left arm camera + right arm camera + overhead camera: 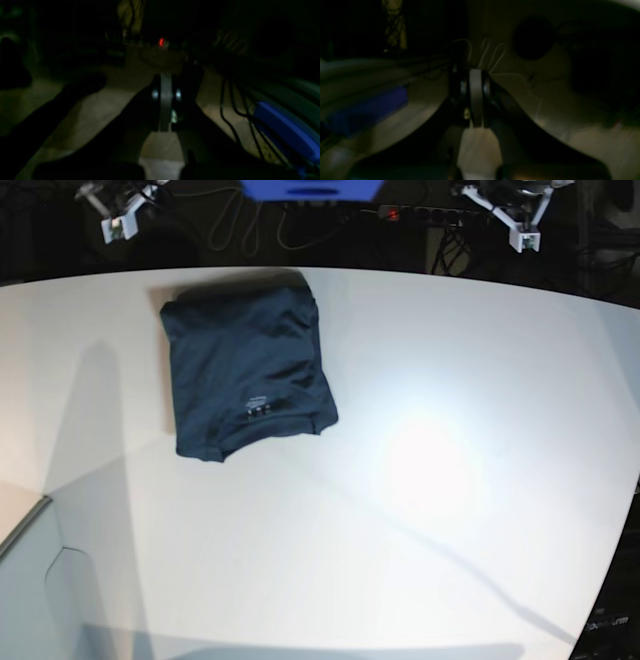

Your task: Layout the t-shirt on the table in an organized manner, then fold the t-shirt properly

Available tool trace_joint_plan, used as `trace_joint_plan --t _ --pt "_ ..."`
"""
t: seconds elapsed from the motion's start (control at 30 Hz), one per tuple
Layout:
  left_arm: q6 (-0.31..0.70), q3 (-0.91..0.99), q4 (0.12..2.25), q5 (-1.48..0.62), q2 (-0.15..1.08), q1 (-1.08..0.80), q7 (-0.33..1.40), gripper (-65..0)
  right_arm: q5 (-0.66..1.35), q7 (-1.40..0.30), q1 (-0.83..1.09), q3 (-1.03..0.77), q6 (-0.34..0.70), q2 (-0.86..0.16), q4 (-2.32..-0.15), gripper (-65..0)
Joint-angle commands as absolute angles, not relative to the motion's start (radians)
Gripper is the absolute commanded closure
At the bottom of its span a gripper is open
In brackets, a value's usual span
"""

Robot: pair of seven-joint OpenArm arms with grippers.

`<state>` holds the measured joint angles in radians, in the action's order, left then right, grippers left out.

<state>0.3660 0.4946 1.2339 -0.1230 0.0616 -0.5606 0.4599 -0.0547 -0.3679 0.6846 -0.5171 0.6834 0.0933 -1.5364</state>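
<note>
The dark navy t-shirt (246,362) lies folded into a compact rectangle on the white table (450,480), toward the far left, its small pale neck label facing the near side. Both arms are drawn back past the table's far edge, well away from the shirt. My left gripper (527,232) hangs at the upper right of the base view and my right gripper (116,222) at the upper left. In the dim wrist views the left gripper (165,80) and the right gripper (476,75) each have their pads pressed together, holding nothing.
A blue block (310,188) sits behind the table's far edge, with cables and a power strip with a red light (392,215) beside it. The table's edge curves away at the right (625,510). A pale panel (40,600) stands at the lower left.
</note>
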Motion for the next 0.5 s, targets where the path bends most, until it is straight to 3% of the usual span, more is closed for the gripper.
trace_joint_plan --t 0.0,0.13,0.3,0.37,0.47 --pt "0.363 0.498 1.164 -0.108 0.056 -0.553 0.407 0.0 -0.050 -0.354 0.667 -0.499 0.698 0.071 -1.483 0.0" --pt "0.363 0.464 0.803 -0.042 0.061 -0.426 0.127 0.0 -0.053 -0.213 0.568 -0.438 0.698 0.012 -1.156 0.0" --pt "0.351 0.372 0.278 0.082 0.119 -0.193 -0.065 0.0 -0.054 0.068 0.437 -0.432 0.698 -0.038 -0.750 0.0" --pt "0.351 0.374 0.085 0.090 0.137 -0.096 -0.113 0.0 -0.076 0.206 0.384 -0.404 0.572 -0.065 -0.582 0.0" --pt "0.351 0.351 0.019 0.105 0.134 -0.047 -0.145 0.0 -0.122 0.386 0.298 -0.374 0.397 -0.113 -0.338 0.0"
